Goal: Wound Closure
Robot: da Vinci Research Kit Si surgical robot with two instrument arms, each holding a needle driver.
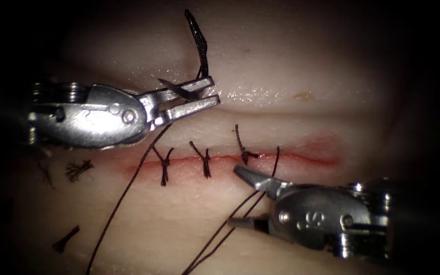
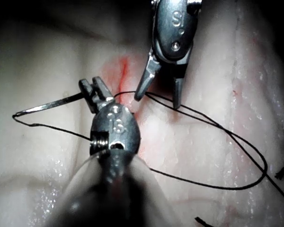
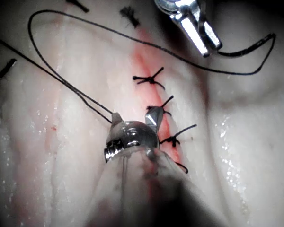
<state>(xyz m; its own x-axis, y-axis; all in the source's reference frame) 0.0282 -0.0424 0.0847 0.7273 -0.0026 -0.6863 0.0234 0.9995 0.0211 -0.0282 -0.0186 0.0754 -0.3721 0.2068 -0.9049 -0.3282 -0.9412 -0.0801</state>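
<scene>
Left tool grips the needle clear of the tissue; right tool gapes empty over the thread.

From the left: cut ends of thread [image 1: 79, 169] lie on the tissue [image 1: 291, 66]. The left tool [image 1: 207, 92] is clenched on the needle [image 1: 198, 38], which rises free above the cut [image 1: 240, 159], outside the tissue; if that grip slackens, the needle could swivel or drop. Three knotted stitches [image 1: 206, 160] cross the cut. The thread [image 1: 123, 196] trails loosely and runs between the wide-open jaws of the right tool [image 1: 240, 196], which holds nothing; it could snag there. The tissue is wet and glistening, with red fluid [image 1: 322, 150] smeared along the cut.
</scene>
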